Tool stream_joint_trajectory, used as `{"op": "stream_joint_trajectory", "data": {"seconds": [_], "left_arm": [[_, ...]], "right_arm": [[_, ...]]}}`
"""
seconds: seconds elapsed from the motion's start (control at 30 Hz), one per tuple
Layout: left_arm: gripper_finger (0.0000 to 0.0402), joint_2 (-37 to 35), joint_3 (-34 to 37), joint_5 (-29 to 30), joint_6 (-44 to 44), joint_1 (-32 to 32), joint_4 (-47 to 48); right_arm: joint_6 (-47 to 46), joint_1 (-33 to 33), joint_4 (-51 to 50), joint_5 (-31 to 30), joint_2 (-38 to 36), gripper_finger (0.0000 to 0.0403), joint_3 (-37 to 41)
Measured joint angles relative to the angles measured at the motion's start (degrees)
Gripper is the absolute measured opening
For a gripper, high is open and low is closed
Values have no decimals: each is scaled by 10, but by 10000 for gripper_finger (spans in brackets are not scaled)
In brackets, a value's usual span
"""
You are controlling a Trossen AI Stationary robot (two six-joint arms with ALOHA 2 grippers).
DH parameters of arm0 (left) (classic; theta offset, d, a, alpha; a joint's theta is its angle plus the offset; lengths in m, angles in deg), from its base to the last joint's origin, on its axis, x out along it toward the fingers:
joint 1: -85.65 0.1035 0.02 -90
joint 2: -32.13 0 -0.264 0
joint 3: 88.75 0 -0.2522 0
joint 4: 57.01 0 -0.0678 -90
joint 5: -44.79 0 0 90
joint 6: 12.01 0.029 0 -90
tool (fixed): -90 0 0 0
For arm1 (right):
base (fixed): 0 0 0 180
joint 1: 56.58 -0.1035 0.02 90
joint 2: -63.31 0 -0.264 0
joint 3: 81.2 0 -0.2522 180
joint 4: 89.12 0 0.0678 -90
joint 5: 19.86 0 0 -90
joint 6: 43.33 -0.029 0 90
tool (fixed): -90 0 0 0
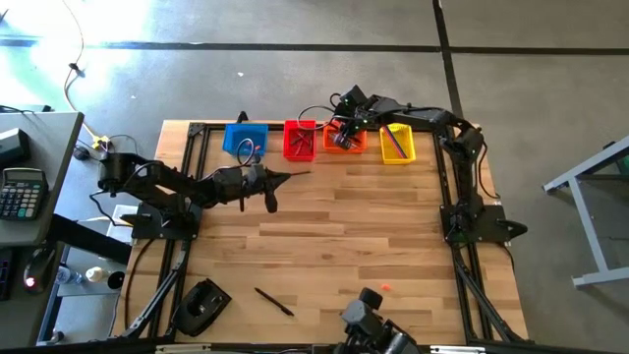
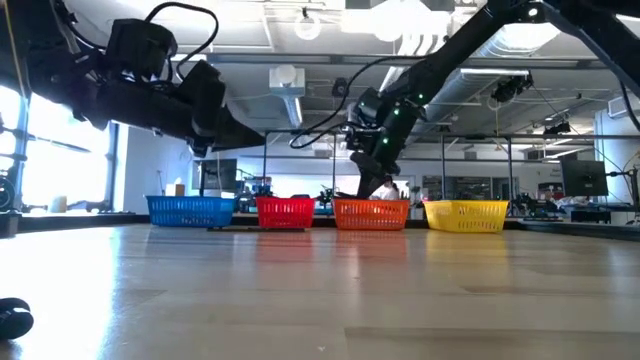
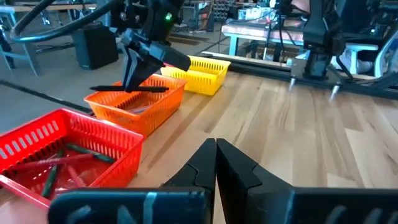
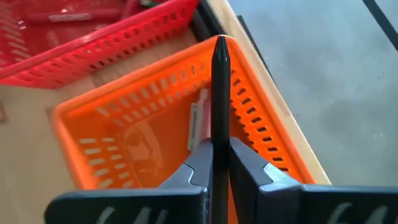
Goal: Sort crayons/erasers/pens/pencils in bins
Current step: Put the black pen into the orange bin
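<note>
A black pen (image 4: 220, 106) hangs over the orange bin (image 1: 344, 139), pinched by the right gripper (image 4: 220, 163) at twelve o'clock on the table (image 1: 373, 236). The blue bin (image 1: 244, 139), red bin (image 1: 300, 140) and yellow bin (image 1: 397, 143) flank it. The left gripper (image 3: 216, 163), pressed together and empty, hovers toward ten o'clock.

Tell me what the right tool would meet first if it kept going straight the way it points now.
Probably the orange plastic bin: the right tool, shut on a thin black pen, points down into it, though depth is unclear.
</note>
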Motion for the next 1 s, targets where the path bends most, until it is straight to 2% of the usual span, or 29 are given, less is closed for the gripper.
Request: {"op": "stream_joint_trajectory", "data": {"seconds": [0.17, 0.4, 0.5, 0.63, 0.77, 0.87, 1.0], "left_arm": [[0, 0, 0, 2, 0, 13, 0], [0, 0, 0, -5, -5, 32, 0], [0, 0, 0, -19, -5, 40, 0], [0, 0, 0, -33, -5, 43, 4], [0, 0, 0, -35, 9, 43, 18], [0, 0, 0, -35, 10, 43, 24], [0, 0, 0, -38, 10, 41, 29]], "right_arm": [[-12, 6, 1, -1, 0, 38, 0], [-12, 2, -2, -1, 0, 105, -1], [-11, 0, -8, -17, -1, 117, -14], [6, -4, 0, -27, -18, 100, -21], [8, -11, 30, -24, -51, 53, -10], [7, -17, 86, -3, -73, 12, 27], [-4, -30, 203, 15, -104, 11, 106]]}}
